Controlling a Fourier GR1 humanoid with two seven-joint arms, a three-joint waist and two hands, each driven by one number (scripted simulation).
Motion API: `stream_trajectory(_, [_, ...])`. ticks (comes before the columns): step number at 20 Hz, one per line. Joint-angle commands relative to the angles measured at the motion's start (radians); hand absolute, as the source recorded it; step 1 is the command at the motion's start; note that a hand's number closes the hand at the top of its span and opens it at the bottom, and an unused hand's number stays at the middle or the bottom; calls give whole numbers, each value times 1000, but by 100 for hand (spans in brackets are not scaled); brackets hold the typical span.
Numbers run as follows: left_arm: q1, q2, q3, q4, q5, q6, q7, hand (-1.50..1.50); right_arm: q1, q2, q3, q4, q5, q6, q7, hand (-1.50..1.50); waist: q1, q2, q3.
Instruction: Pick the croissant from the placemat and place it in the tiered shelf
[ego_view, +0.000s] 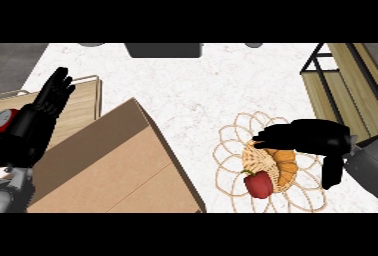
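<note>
Black right robot hand reaches over the croissant on the placemat.

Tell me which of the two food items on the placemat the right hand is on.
The croissant: golden-brown and curved, it lies directly under the right hand, whose fingers reach over its top end. The red bell pepper sits lower left on the placemat, untouched.

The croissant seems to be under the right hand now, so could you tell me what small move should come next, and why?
Probably close the right hand round the croissant: the hand sits over its upper end, but the croissant lies flat on the placemat beside the red pepper, not yet lifted toward the tiered shelf.
</note>
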Motion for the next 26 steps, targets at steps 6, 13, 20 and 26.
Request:
stream_trajectory(6, [53,-48,-26,13,14,-7,26,0,-15,64,8,52,165,-97,58,-150,4,10,-22])
stream_trajectory(13, [39,-48,-24,-6,12,0,50,0,-30,83,3,131,223,-54,66,-150,4,11,-22])
stream_trajectory(20, [110,-88,-54,-3,-26,20,-26,0,-53,145,1,193,274,-55,58,-150,8,11,-23])
stream_trajectory(26, [88,-70,-31,-1,9,-9,3,0,-33,156,11,296,333,-103,-18,-150,7,11,-23])
